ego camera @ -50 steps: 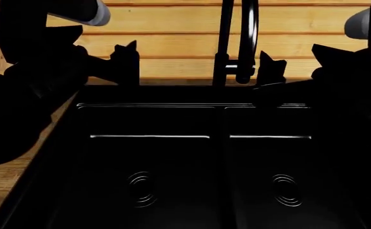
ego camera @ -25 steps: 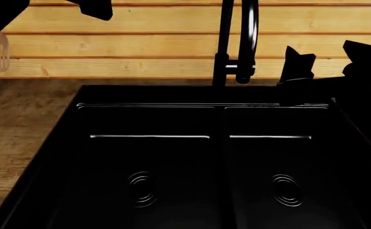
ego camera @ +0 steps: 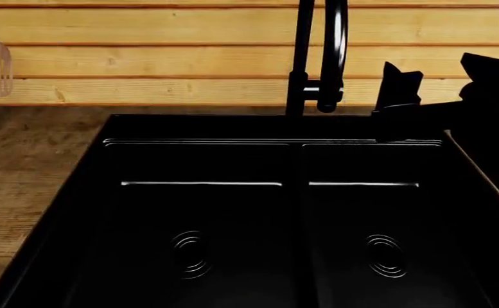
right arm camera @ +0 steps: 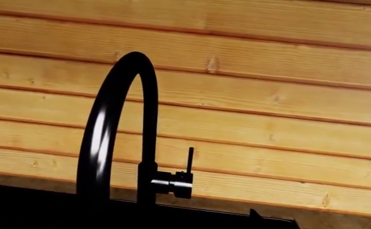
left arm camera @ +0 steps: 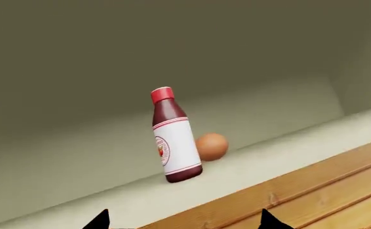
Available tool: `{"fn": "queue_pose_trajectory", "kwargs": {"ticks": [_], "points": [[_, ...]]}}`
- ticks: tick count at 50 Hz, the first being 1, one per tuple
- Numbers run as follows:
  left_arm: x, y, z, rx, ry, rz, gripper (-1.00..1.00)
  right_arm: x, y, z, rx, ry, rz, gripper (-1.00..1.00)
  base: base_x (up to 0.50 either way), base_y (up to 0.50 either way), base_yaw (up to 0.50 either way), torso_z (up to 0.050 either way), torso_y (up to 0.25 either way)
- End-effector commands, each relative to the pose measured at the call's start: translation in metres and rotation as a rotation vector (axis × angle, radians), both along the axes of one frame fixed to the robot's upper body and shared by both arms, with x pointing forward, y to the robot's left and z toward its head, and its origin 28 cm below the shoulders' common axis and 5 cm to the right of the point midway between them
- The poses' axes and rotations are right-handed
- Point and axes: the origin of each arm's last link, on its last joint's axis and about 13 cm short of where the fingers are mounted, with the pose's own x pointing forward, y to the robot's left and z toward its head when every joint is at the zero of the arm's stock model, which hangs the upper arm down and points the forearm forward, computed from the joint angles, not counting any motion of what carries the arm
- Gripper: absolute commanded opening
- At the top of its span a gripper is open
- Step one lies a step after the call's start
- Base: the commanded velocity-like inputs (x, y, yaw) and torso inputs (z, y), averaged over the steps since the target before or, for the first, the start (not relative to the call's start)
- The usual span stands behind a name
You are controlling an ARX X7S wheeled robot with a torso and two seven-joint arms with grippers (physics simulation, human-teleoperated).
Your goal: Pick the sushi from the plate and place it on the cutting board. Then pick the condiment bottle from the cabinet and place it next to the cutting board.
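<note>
While the left wrist view looks into the cabinet (left arm camera: 77, 57), the condiment bottle (left arm camera: 174, 136) stands near the middle of the frame on the pale shelf (left arm camera: 287, 143), with a brown egg (left arm camera: 211, 146) just beside and behind it. Two dark tips of the left fingers (left arm camera: 100, 221) show at the bottom edge, spread wide and empty. A good grasp would likely centre on the white label, level, clear of the egg. Sushi, plate and cutting board are out of sight. At the head view's right, the right fingers (ego camera: 401, 86) sit beside the faucet (ego camera: 320, 54) above the sink (ego camera: 202, 184); I cannot tell their spread.
</note>
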Motion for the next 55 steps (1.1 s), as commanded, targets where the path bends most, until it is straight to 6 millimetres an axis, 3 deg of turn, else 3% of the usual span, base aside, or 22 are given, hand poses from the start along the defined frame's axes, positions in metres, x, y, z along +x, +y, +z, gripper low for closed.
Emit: {"fn": "queue_pose_trajectory", "kwargs": {"ticks": [1,20,25,44,55], "points": [[0.0,-0.009,0.02,-0.009,-0.037,-0.009,1.0,0.001,0.001,0.003,-0.01,0.006,0.005,1.0,0.0,0.0,0.0,0.0,0.0],[0.033,-0.019,0.069,-0.104,-0.031,0.021,1.0,-0.002,0.001,0.007,-0.023,0.006,0.015,1.0,0.0,0.0,0.0,0.0,0.0],[0.037,-0.017,0.069,-0.106,-0.022,0.038,1.0,-0.002,0.001,0.009,-0.008,0.0,0.016,1.0,0.0,0.0,0.0,0.0,0.0],[0.034,-0.016,0.067,-0.097,-0.012,0.055,1.0,-0.002,0.001,0.005,-0.002,0.012,0.016,1.0,0.0,-0.5,0.0,0.0,0.0],[0.03,-0.013,0.072,-0.097,-0.024,0.078,1.0,-0.002,0.002,0.005,-0.016,0.017,0.017,1.0,0.0,0.0,0.0,0.0,0.0]]}}
